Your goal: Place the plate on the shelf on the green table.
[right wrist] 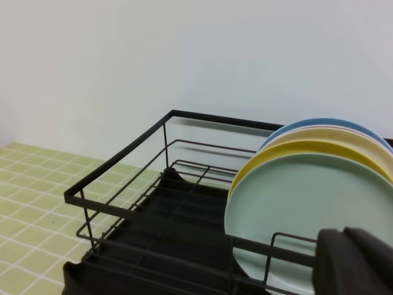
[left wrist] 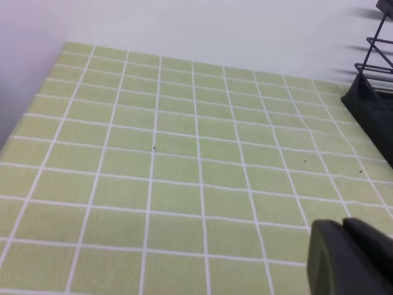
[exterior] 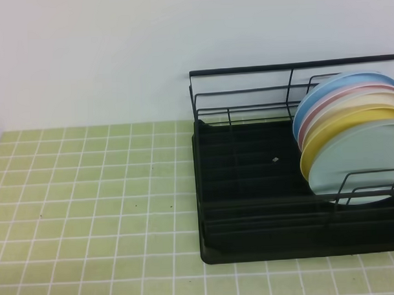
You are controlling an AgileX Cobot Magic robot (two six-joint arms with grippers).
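Note:
The pale aqua plate [exterior: 362,161] stands upright in the black wire shelf [exterior: 250,184], at the front of a row of plates on the shelf's right side. The shelf rests on the green table [exterior: 88,190]. Neither arm shows in the exterior high view. In the right wrist view the plate [right wrist: 295,215] is close ahead, with my right gripper [right wrist: 345,236] shut and empty just in front of its lower right. My left gripper [left wrist: 341,230] hangs shut and empty over bare tiles of the table [left wrist: 184,153], left of the shelf's corner [left wrist: 368,98].
Behind the aqua plate stand a yellow plate [exterior: 342,133], a cream one, a pink one and a sky-blue plate [exterior: 310,105]. The shelf's left slots hold nothing. A white wall runs behind the table. Open tiles lie left of the shelf.

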